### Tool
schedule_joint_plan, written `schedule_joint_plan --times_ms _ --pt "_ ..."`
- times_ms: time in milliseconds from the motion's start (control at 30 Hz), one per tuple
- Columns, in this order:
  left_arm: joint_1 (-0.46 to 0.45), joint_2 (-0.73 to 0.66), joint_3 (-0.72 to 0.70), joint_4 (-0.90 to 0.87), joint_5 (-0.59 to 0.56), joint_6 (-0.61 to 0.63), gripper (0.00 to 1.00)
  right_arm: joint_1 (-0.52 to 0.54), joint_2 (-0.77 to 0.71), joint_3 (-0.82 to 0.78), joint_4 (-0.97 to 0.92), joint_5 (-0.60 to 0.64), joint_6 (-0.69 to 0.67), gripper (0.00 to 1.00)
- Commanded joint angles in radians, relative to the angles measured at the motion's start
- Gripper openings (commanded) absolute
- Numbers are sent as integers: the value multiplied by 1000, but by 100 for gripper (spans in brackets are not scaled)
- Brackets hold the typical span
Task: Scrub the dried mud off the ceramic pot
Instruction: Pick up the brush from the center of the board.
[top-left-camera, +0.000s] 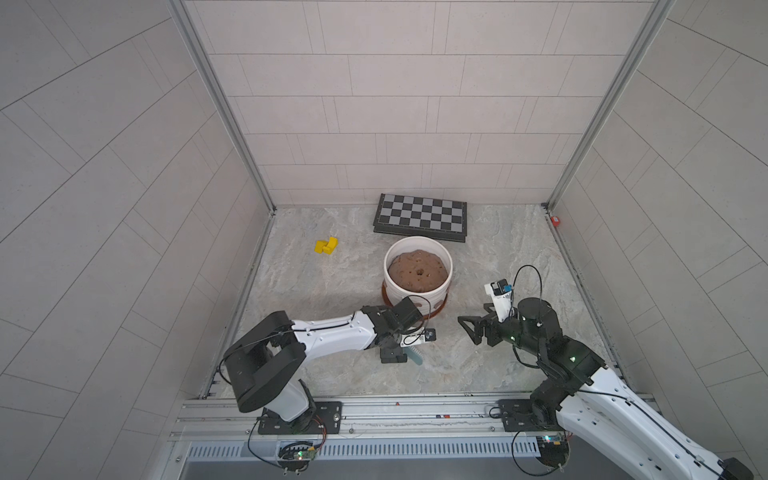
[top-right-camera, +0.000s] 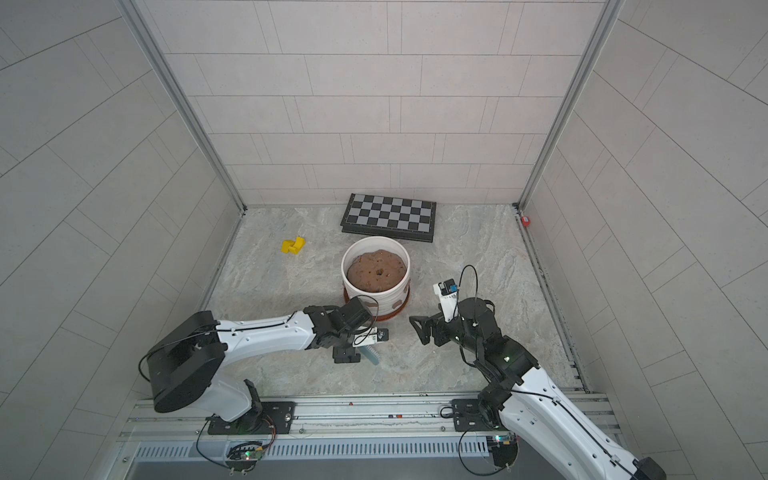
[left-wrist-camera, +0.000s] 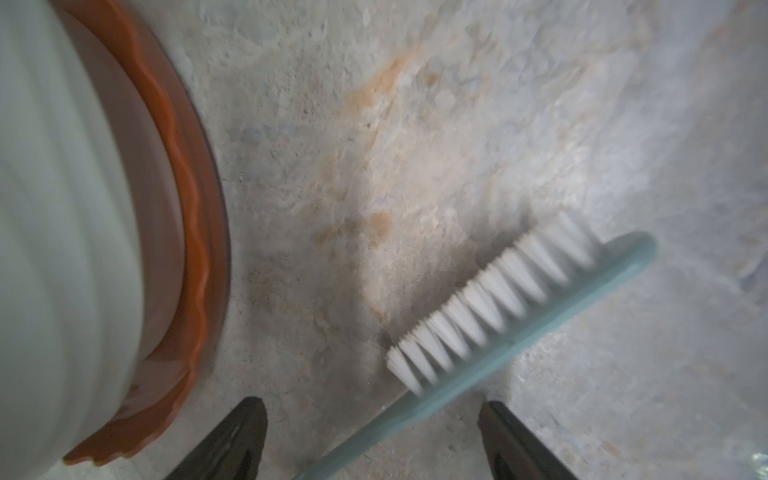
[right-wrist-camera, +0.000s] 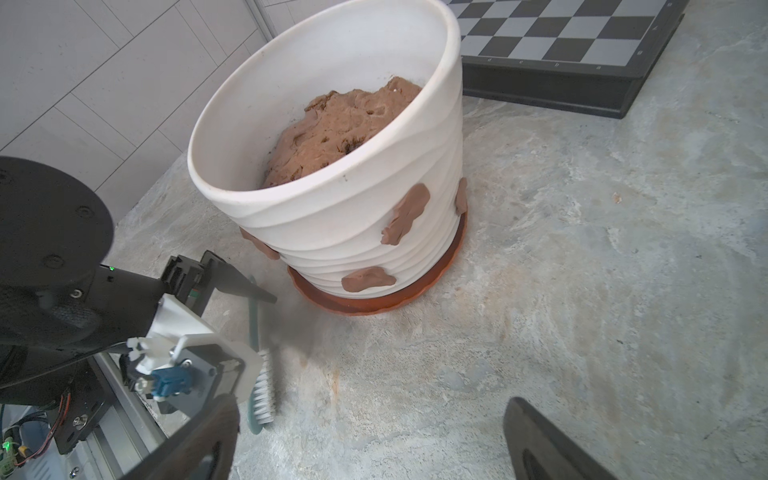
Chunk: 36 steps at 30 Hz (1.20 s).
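My left jaws stand apart astride the handle of the teal white-bristled plastic brush (left-wrist-camera: 536, 324), not gripping it; right jaws gape empty. I'd centre, pinch squarely, and keep bristles toward the white ribbed ceramic pot (right-wrist-camera: 332, 224) nearby, reddish-brown dried mud patches (right-wrist-camera: 409, 212) on its wall.

The ceramic pot (top-left-camera: 405, 297) stands on a saucer (right-wrist-camera: 415, 293) near the middle of the table (top-left-camera: 519, 257). A soil mound (top-left-camera: 417, 272) sits in the pot. Patches of dried mud (right-wrist-camera: 409, 214) adhere to the pot's outer wall on the side facing the arms. The chessboard (top-left-camera: 420, 215) lies behind the pot. A cluster of small blocks (top-left-camera: 326, 246) lies to its left rear. The brush (left-wrist-camera: 519, 328) lies on the table before the saucer, apart from it, with its handle between the fingers of the left gripper (left-wrist-camera: 370, 409). The right gripper (top-left-camera: 467, 330) is located right of the brush, before the pot.
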Motion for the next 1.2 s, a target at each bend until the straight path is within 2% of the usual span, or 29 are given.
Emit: schedule_joint_plan --times_ms 0,133,233,333,567,767,867,1033,1167 --pt "0 13 11 16 17 23 75 5 -12 -7 8 -5 5 100" --pt "2 54 28 -22 7 27 69 5 -16 -6 3 -4 5 100" --pt "2 75 41 -41 5 24 56 5 -16 -6 0 -3 7 100" --pt "2 76 45 -53 6 24 50 5 -18 -9 0 -5 10 100" --pt "-4 86 91 -124 9 -3 27 4 -16 -12 6 -4 12 100" --pt "-14 46 90 -138 3 -26 12 4 -16 -23 20 -6 22 100" --pt "-17 26 94 -144 7 -40 0 5 -16 -26 25 -6 27 100" --pt "-20 0 108 -166 17 -75 0 5 -23 -28 25 -6 34 100" --pt "-20 -98 127 -199 63 -131 0 3 -47 -23 20 8 43 100"
